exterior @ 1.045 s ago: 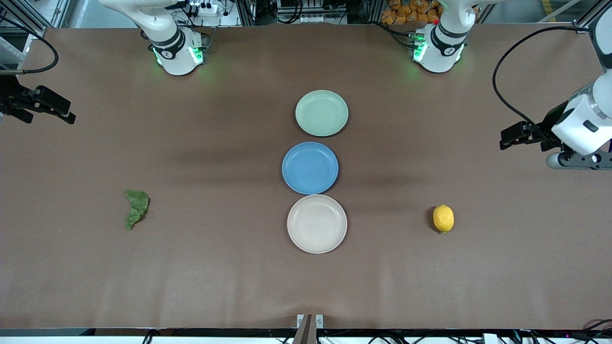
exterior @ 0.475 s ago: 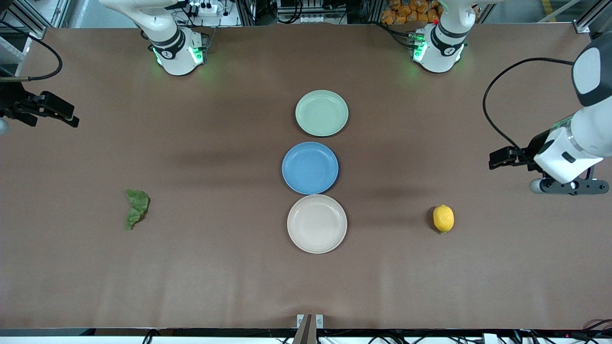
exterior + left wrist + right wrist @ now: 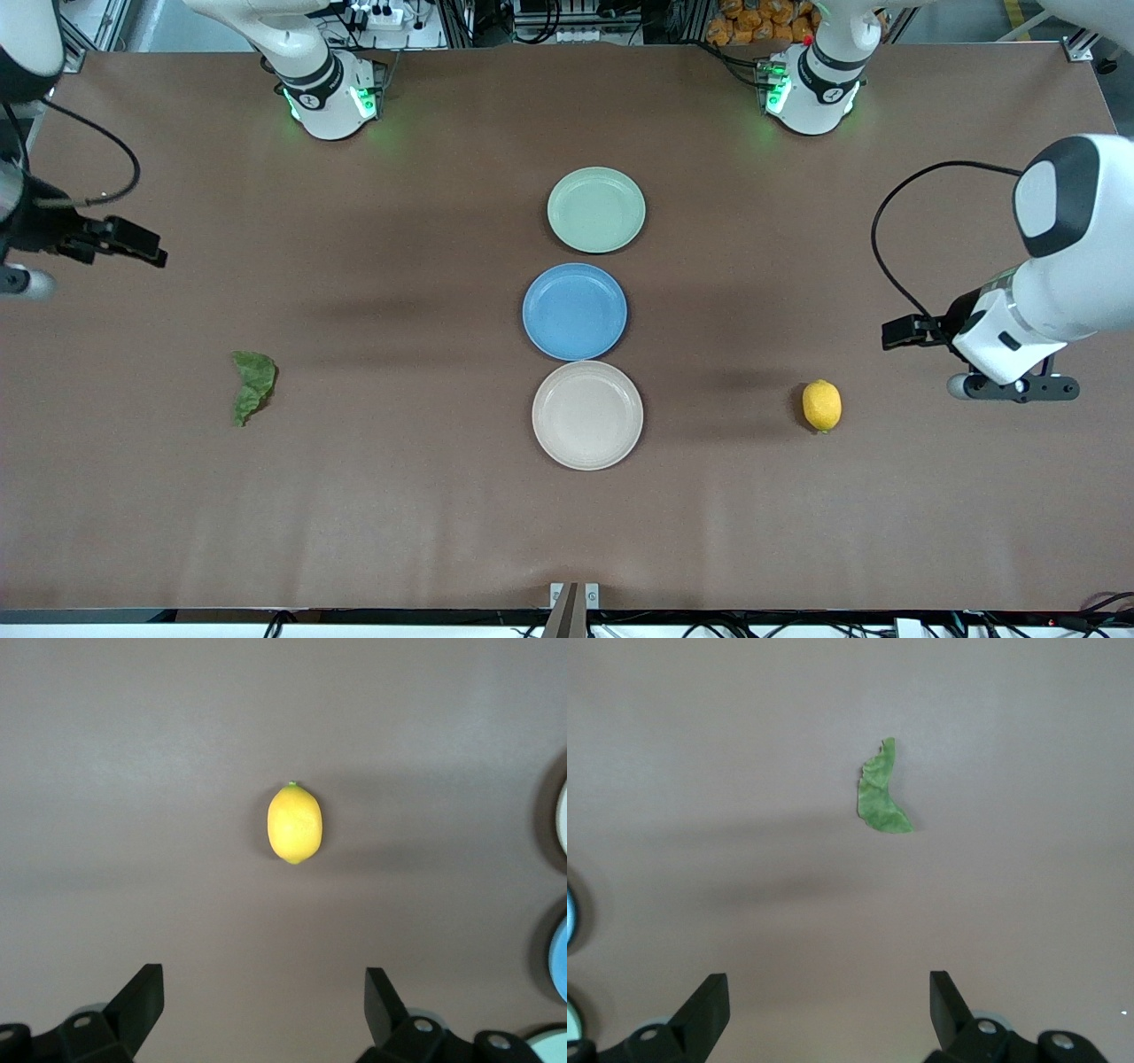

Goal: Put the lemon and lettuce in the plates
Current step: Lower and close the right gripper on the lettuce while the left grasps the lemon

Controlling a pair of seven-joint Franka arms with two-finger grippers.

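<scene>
Front view: my left gripper hangs empty over the bench near the lemon; my right gripper, empty too, is near the lettuce.

Left wrist view: jaws wide, lemon ahead, long axis pointing away from them.

Right wrist view: jaws wide, lettuce ahead.

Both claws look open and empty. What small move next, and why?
Probably bring the left claw over the lemon and lower it. It hangs open above bare table toward the left arm's end, and the lemon lies free there, no plate holding it. The right claw, open too, could likewise close in on the lettuce.
</scene>
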